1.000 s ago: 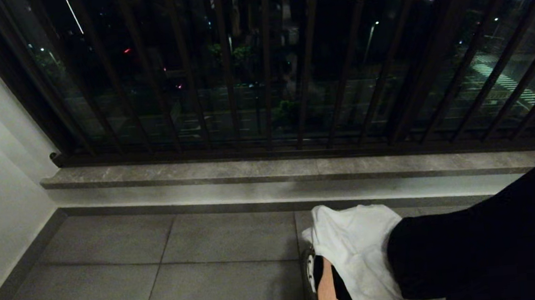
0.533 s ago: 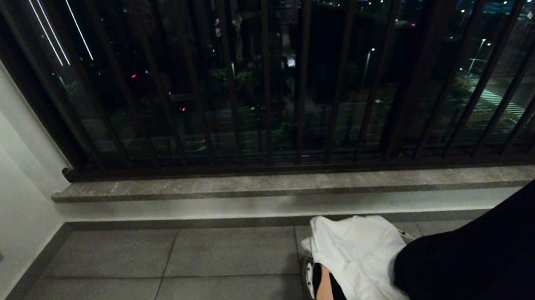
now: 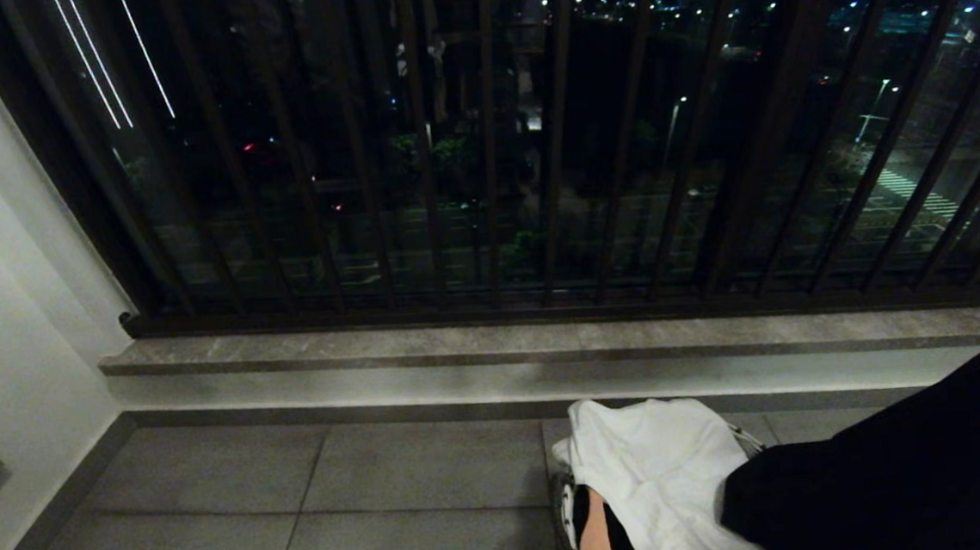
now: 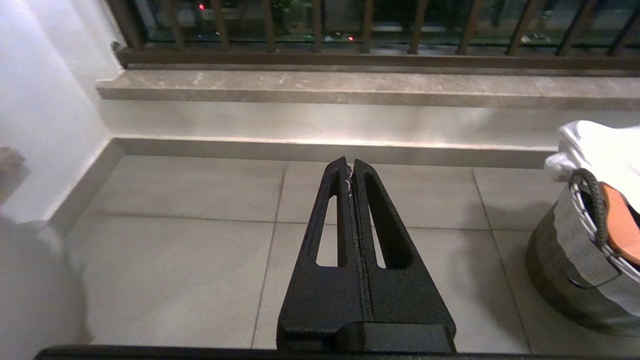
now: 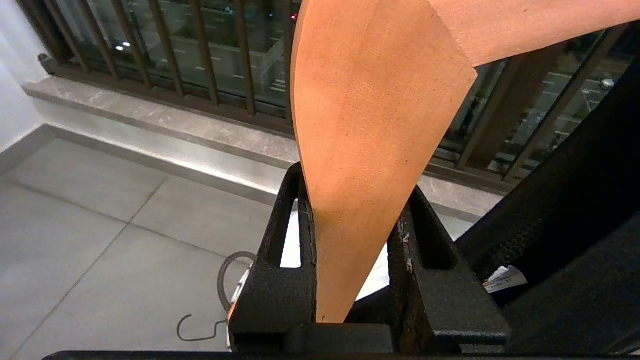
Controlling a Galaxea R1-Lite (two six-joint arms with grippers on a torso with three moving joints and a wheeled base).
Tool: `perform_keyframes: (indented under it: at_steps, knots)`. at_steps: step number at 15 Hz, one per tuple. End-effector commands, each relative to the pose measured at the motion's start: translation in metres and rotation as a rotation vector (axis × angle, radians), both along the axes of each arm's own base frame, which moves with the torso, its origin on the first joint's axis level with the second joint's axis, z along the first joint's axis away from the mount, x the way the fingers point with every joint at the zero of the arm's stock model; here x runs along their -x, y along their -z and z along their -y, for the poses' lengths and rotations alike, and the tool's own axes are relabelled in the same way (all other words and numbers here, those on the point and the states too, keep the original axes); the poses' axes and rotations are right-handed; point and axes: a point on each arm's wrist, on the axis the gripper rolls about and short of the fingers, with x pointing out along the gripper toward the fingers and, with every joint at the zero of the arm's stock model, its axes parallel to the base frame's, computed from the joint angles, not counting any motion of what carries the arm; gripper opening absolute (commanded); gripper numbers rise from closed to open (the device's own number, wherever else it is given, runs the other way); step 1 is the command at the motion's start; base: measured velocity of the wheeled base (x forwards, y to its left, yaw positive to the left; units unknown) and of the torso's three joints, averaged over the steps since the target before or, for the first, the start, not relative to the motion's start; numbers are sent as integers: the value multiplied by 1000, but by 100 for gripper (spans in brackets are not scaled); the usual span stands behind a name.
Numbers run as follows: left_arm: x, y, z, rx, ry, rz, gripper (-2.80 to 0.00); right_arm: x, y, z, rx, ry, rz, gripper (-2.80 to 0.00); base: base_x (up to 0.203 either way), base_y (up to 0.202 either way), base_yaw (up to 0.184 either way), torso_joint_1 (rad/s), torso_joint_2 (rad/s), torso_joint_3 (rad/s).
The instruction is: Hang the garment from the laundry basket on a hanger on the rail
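Two right jaws clamp the wooden hanger [image 5: 370,100].

One laundry basket [image 4: 575,270] stands on the tiled floor, with one white garment [image 3: 658,462] draped over it. One wooden hanger [image 5: 370,125] shows in the right wrist view, and a second one [image 4: 620,220] lies in the basket. Two grippers are in view, one left gripper [image 4: 350,170] and one right gripper [image 5: 355,200].

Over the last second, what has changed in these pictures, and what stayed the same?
Only the view moved: the head camera tilted up, so the ledge, floor and laundry basket sit lower in the picture and more of the railing shows. Nothing itself shifted. The white garment still lies over the basket, the right claw stays clamped on the wooden hanger, and the left claw is shut and idle.
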Motion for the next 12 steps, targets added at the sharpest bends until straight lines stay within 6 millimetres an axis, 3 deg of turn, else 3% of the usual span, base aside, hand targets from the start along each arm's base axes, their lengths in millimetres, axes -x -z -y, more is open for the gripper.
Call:
perform_keyframes:
  at_steps: [1,4,12]
  knots:
    - [0,0,0,1,0,-1,-280,-1,0,0,3,0,-5,-280,0,0,0,0,0,0]
    - [0,0,0,1,0,-1,-280,-1,0,0,1,12,-7,-280,0,-62,-1,2,3,2]
    - [0,0,0,2,1,-1,-280,-3,5,0,9,37,-27,-280,0,-192,3,4,1,4]
